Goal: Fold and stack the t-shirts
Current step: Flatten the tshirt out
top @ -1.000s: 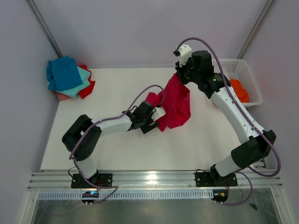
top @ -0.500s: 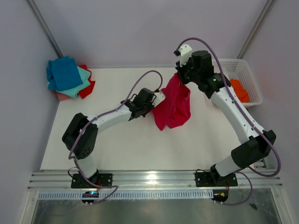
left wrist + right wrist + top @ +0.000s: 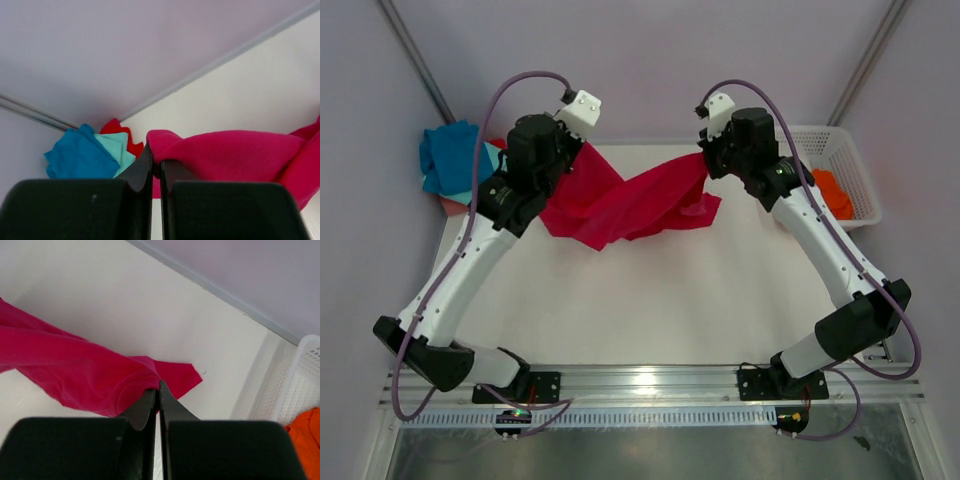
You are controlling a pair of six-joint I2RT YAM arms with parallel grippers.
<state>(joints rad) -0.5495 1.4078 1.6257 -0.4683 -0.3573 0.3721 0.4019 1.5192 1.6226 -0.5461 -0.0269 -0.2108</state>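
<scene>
T-shirts (image 3: pixel 465 170) of blue, teal, red and pink cloth lie piled at the upper left, apparently finished. At upper centre the left gripper (image 3: pixel 578 152) and right gripper (image 3: pixel 704 160), each pinched shut on the large crimson cloth tee (image 3: pixel 620 205), hold it stretched between them, twisted and unfolded. At the upper right an orange cloth tee (image 3: pixel 832 192) waits in the white plastic lattice basket (image 3: pixel 845 150).

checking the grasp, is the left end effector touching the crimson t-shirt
Touching: the left wrist view shows the left end effector shut on the crimson t-shirt.

Overhead view faces down; wrist views close, sharing crimson t-shirt (image 3: pixel 620 205).
</scene>
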